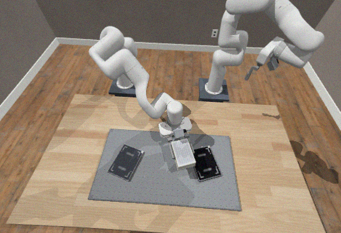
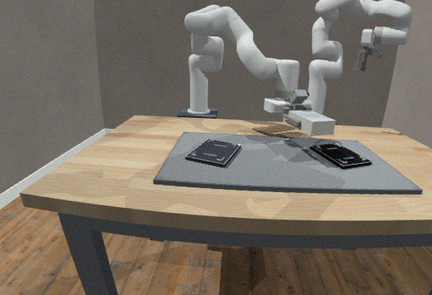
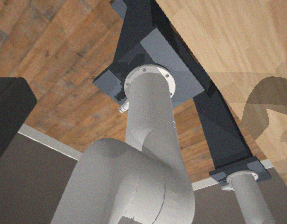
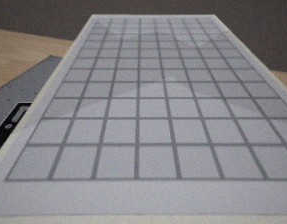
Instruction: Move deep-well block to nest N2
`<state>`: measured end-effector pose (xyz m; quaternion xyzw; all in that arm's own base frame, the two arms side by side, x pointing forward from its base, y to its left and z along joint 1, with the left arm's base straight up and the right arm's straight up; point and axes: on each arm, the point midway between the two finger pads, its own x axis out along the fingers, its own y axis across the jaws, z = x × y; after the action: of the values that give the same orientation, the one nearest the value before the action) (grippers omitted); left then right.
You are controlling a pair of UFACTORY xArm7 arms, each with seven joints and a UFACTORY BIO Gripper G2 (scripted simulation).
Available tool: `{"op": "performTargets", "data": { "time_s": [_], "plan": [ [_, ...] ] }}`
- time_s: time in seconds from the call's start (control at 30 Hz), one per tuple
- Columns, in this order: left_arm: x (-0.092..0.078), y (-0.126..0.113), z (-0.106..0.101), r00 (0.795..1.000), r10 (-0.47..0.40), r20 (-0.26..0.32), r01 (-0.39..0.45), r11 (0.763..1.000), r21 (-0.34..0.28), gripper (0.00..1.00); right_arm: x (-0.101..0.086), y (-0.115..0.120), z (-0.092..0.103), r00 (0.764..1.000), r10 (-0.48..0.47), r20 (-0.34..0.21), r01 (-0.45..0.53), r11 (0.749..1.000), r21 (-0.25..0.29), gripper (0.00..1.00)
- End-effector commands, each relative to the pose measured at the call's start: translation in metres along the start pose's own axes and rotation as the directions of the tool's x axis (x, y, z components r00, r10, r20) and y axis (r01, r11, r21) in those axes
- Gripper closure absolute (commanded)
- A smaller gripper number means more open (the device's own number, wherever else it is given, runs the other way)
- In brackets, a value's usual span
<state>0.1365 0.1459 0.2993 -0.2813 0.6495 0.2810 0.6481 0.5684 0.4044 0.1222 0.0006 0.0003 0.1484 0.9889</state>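
Note:
The white deep-well block (image 1: 185, 158) (image 2: 321, 124) (image 4: 154, 110) is held above the mat, looking roughly level. My right gripper (image 1: 182, 148) (image 2: 301, 116) is shut on the block, at its end toward the arms. In the top view the block overlaps the inner edge of nest N2 (image 1: 207, 164) (image 2: 341, 154), which is black and empty; a bit of it shows in the right wrist view. Nest N1 (image 1: 125, 162) (image 2: 214, 151) is empty. A small pale mark shows at one corner of each nest; well A1 cannot be made out. My left gripper (image 1: 260, 70) (image 2: 360, 65) is open and empty, high beyond the table.
The grey mat (image 1: 156, 180) (image 2: 277, 172) (image 4: 25, 82) lies under both nests on the wooden table (image 1: 47, 180) (image 2: 99, 184). The left arm is folded high at the picture's right in the top and exterior views. The left wrist view shows arm bases and the table's edge.

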Motion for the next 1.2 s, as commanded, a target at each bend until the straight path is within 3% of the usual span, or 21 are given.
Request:
{"op": "performTargets", "data": {
  "time_s": [0.0, 1.17],
  "plan": [
    [-0.001, 0.0, 0.0, 1.0, -0.001, 0.002, 0.001, 1.0, 0.0, 0.0, 0.005, 0.011, 0.003, 1.0, -0.002, 0.005, 0.002, 1.0, 0.001, 1.0],
    [-0.001, 0.0, 0.0, 1.0, -0.001, 0.002, 0.001, 1.0, 0.0, 0.0, 0.033, 0.111, 0.003, 1.0, -0.002, 0.005, 0.002, 1.0, 0.002, 1.0]
  ]
}}
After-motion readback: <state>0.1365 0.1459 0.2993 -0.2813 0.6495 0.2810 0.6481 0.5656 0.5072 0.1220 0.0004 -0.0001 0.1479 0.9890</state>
